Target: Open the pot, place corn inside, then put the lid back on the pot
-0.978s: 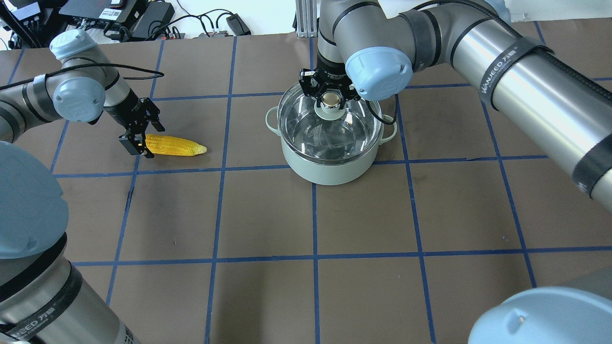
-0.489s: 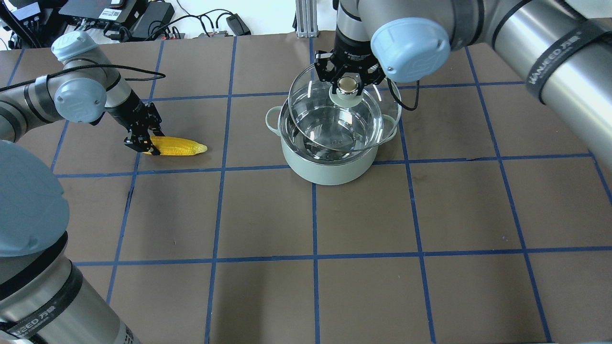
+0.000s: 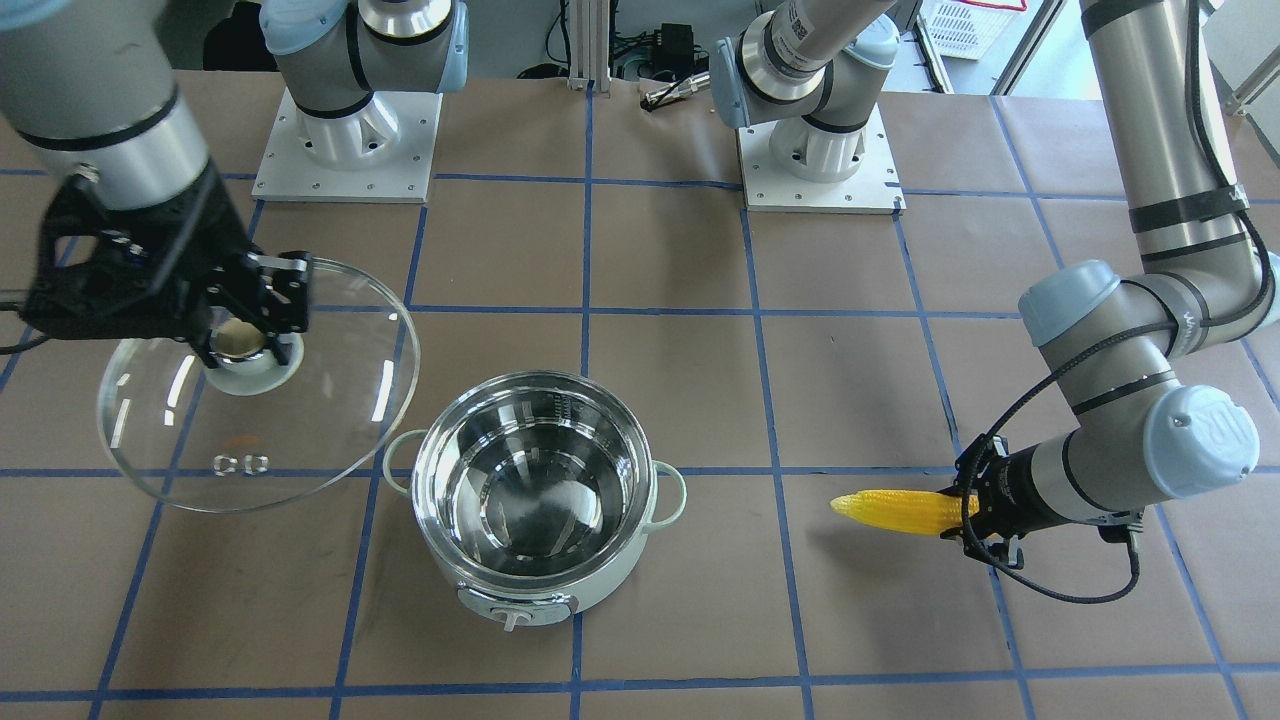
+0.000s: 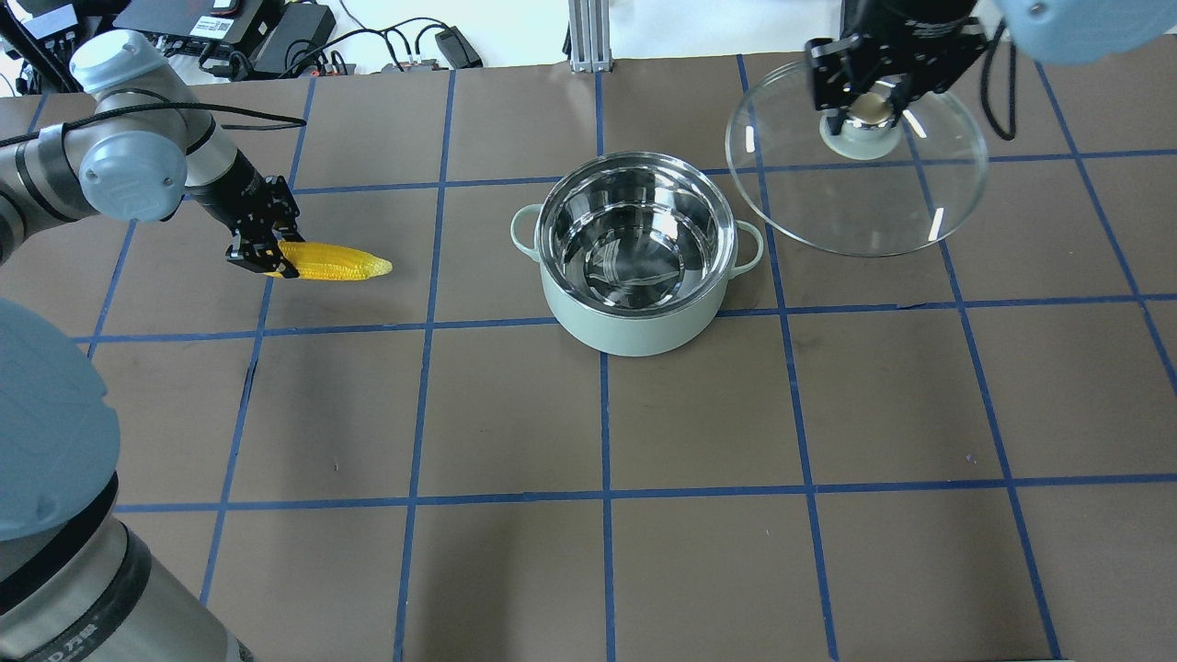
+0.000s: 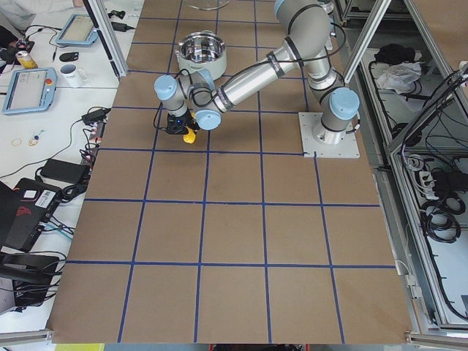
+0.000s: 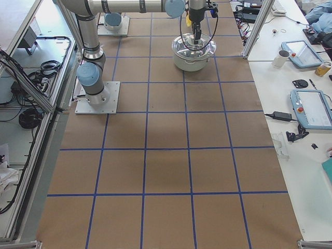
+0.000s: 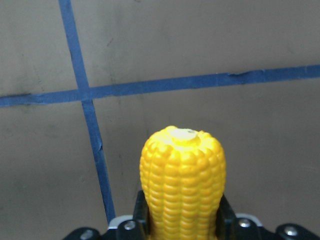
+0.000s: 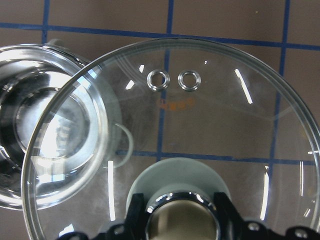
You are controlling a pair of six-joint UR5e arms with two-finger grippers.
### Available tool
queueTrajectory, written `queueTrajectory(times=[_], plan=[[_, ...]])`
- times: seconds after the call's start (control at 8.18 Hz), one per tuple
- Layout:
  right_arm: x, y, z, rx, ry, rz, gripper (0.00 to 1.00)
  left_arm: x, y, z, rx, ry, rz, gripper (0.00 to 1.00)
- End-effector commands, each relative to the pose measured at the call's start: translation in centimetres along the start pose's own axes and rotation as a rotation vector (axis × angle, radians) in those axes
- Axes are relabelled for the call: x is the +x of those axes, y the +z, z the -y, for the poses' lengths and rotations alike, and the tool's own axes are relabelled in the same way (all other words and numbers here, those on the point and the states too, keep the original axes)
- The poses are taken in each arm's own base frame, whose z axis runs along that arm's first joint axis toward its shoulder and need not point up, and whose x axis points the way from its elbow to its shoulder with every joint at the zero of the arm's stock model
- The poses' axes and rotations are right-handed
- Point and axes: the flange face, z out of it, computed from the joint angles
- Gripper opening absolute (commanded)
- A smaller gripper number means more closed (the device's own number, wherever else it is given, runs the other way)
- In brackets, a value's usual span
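Across the table from the robot, looking steeply down, the pot (image 3: 600, 592) stands open a little below the middle of the frame, its shiny steel inside showing. At the left, the right gripper (image 3: 240, 342) is clamped on the knob (image 3: 240, 346) of the lid (image 3: 310, 400). The glass hangs tilted beside the pot, its edge close to one handle (image 3: 392, 462). At the right, the left gripper (image 3: 968, 510) is closed on the thick end of the corn (image 3: 890, 512). The corn's long axis runs across the frame, tapered tip pointing left toward the pot, well apart from it.

From overhead, the corn sits at the upper left, nearly level across the frame, tip pointing right at the pot in the upper middle. The lid is at the upper right, clear of the pot, over the brown table (image 4: 699, 414).

From the left end, only a small yellow bit shows under the left gripper, with the pot beyond it near the top; the jaws are too small to judge there.

From the right end, the pot is at the top centre and the lid is a faint glassy ring before it.

On the left wrist camera, the corn rises from the bottom edge, tip away from the lens, fingers (image 7: 141, 216) pressed on both sides of its base, blue tape lines (image 7: 165, 85) behind. Whether it touches the table I can't tell.

On the right wrist camera, the knob sits gripped at the bottom, glass fills the frame, two vent rings (image 8: 158, 79) lie near the top, and the open pot is at the left edge.
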Motion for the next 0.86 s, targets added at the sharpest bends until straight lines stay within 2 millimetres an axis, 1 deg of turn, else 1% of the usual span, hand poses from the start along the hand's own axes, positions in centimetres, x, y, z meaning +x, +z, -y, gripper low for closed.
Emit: queueTrajectory(times=[0.0,0.12,0.24,0.37,0.61,0.73], plan=[[10.3,-1.1,-1.0,-0.018,-0.086,-0.019,0.24,-1.2,-6.7,-5.3,0.04,0.056,-0.105,0.0],[11.2,-0.6,-0.9,-0.019,-0.096,-0.009,0.22,-1.4,-8.0,-9.2,0.05,0.051,-0.132,0.0],[11.5,-0.2,-0.9,-0.026,-0.113,-0.006,0.22,-1.7,-8.8,-13.9,0.057,0.048,-0.151,0.0],[11.7,0.1,-0.8,-0.031,-0.112,-0.005,0.22,-2.1,-10.9,-18.2,0.068,0.08,-0.194,0.0],[11.7,0.1,-0.8,-0.032,-0.112,-0.003,0.22,-2.7,-15.1,-24.6,0.063,0.088,-0.288,0.0],[11.7,0.1,-0.9,-0.034,-0.11,-0.001,0.22,-3.1,-15.5,-28.0,0.051,0.081,-0.306,0.0]])
